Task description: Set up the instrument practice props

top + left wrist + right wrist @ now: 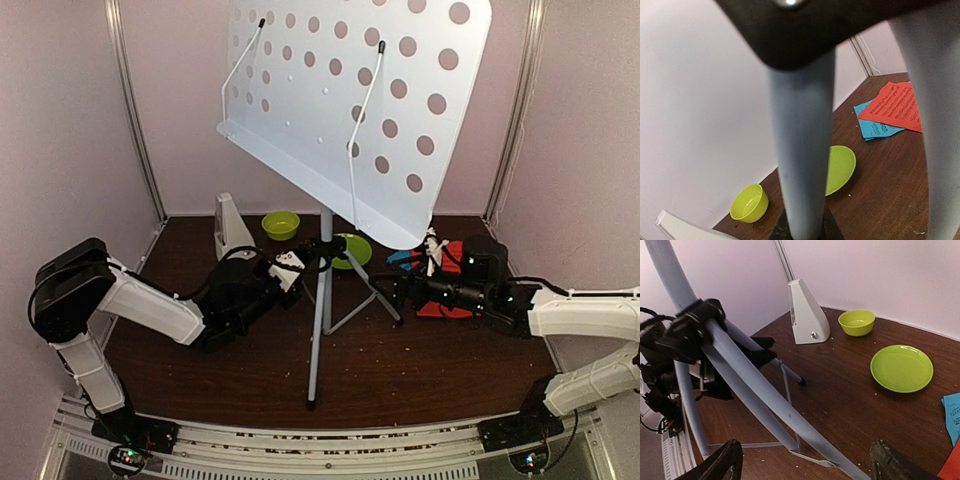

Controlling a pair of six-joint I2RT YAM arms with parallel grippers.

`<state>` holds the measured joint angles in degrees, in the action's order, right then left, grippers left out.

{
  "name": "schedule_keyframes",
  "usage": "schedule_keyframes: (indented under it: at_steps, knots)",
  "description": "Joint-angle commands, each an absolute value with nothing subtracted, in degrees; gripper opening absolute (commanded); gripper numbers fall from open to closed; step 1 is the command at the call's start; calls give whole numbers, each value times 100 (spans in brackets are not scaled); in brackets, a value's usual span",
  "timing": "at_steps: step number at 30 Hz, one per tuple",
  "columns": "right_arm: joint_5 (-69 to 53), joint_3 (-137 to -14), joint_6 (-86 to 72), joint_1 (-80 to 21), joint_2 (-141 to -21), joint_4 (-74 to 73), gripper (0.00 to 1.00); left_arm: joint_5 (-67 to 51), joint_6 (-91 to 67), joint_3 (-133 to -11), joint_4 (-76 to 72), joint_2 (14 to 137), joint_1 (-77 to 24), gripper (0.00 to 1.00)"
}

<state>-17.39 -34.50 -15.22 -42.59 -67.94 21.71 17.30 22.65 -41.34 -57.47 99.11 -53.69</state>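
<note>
grey folding tripod (pixel 322 300) stands in the middle of the counter (pixel 420 370) carrying the music-stand desk (pixel 340 100), its pole clenched by the left gripper (pixel 298 266) seemingly to steady it, while the released right gripper (pixel 805 455) straddles a leg, probably to spread it.

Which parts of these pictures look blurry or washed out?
Left wrist view: the stand pole against the lens is soft, the red sheet behind sharp. Right wrist view: the pincer fingers are dark blurs. Top view: the white desk nearly washes out.
</note>
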Motion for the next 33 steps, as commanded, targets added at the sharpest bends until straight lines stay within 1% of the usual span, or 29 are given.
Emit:
schedule_keyframes:
  at_steps: [1,9,16,19,23,27,33]
  knots:
    - [-1044,-3578,-1333,-4228,-7247,1996,88,2609,2410,-4052,-5799,9933,-5256,0]
    - [-752,-4041,-1222,-4236,-8066,2308,84,2856,2360,-3970,-5676,9814,-5249,0]
    - [-594,-4470,-938,-4257,-8487,2548,77,2866,2232,-4009,-5444,9763,-5251,0]
    - [-791,-4758,-788,-4265,-8683,2465,74,2877,2215,-4070,-5323,9755,-5247,0]
    - [-656,-4927,-613,-4280,-8860,2475,61,2855,2215,-4070,-5347,9764,-5247,0]
    - [-459,-5001,-241,-4248,-8936,2460,54,2868,2248,-4053,-5346,9765,-5239,0]
    - [-312,-5115,184,-4114,-9024,2409,40,2709,2254,-3932,-5378,9693,-5221,0]
